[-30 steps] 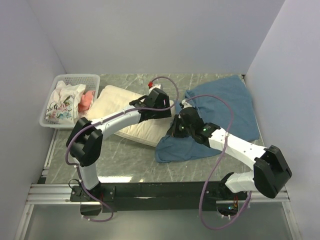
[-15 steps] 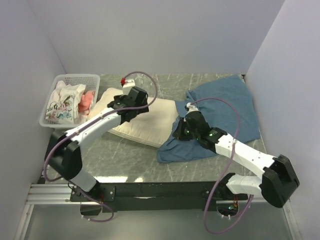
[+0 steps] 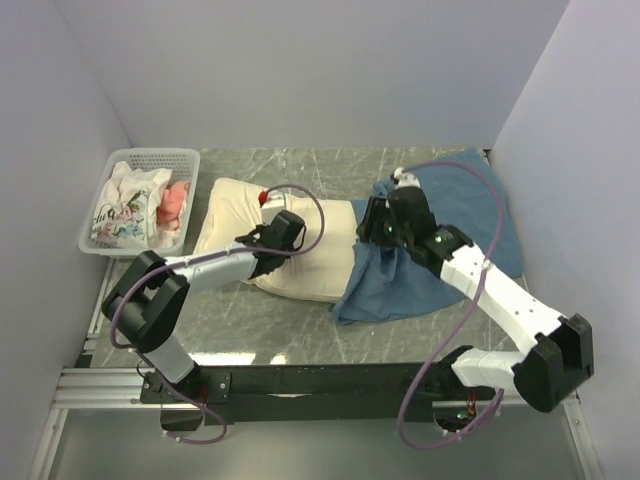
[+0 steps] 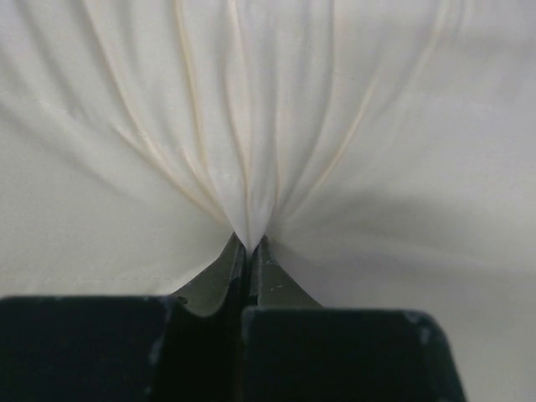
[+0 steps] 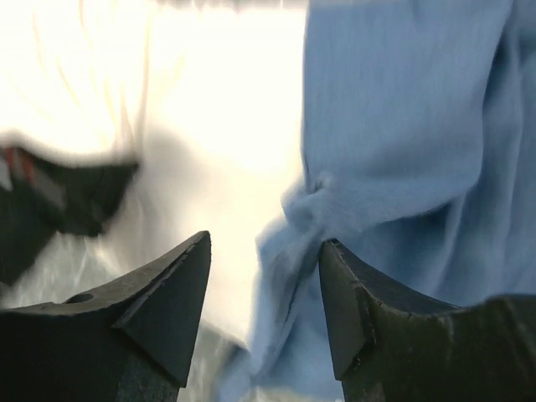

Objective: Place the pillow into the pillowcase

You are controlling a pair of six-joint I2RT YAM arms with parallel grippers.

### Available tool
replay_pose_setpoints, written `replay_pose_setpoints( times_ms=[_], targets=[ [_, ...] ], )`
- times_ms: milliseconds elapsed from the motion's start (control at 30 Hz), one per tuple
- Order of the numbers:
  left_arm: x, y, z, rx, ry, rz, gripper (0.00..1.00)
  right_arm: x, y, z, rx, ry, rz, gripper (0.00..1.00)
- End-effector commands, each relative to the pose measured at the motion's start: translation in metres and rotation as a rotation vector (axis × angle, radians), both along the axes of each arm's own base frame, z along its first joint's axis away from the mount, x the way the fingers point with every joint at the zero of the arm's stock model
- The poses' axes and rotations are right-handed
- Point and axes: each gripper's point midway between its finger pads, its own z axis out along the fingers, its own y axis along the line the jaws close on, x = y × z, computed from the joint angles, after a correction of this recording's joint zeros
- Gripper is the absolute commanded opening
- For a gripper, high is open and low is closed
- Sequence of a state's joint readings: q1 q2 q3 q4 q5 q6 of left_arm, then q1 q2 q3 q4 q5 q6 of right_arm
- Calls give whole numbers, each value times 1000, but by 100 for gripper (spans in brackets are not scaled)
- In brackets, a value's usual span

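Note:
The cream pillow (image 3: 315, 250) lies across the middle of the table, its right end at the mouth of the blue pillowcase (image 3: 470, 210). My left gripper (image 3: 275, 250) sits on the pillow's near side. In the left wrist view it (image 4: 249, 244) is shut on a pinched fold of the pillow (image 4: 268, 100). My right gripper (image 3: 370, 230) hovers over the pillowcase's left edge. In the right wrist view it (image 5: 264, 251) stands open, a bunched edge of the pillowcase (image 5: 402, 126) brushing the right finger (image 5: 343, 293), with the pillow (image 5: 226, 126) to the left.
A white basket (image 3: 150, 155) at the far left holds a white printed cloth (image 3: 125, 210) and pink fabric (image 3: 175, 200). White walls close in the table on the left, back and right. The arms' bases stand on the black rail (image 3: 320, 380) at the near edge.
My left gripper came from the pillow's far side to its near side and shut on its fabric. My right gripper opened, let go of the pillowcase and moved farther back.

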State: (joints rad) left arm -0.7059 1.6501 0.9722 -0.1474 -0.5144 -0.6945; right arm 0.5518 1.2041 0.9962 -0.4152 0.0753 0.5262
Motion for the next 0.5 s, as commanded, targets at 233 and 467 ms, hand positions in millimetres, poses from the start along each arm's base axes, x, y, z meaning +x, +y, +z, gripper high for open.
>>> replay_pose_setpoints(
  times_ms=[233,467],
  targets=[
    [-115,-38,-44,-156,164,-95,1,59,-31,-2,-254,20,-119,63],
    [-119,-39,-49,-197,162,-81,1,-3,-28,-41,-276,89,-3,56]
  ],
)
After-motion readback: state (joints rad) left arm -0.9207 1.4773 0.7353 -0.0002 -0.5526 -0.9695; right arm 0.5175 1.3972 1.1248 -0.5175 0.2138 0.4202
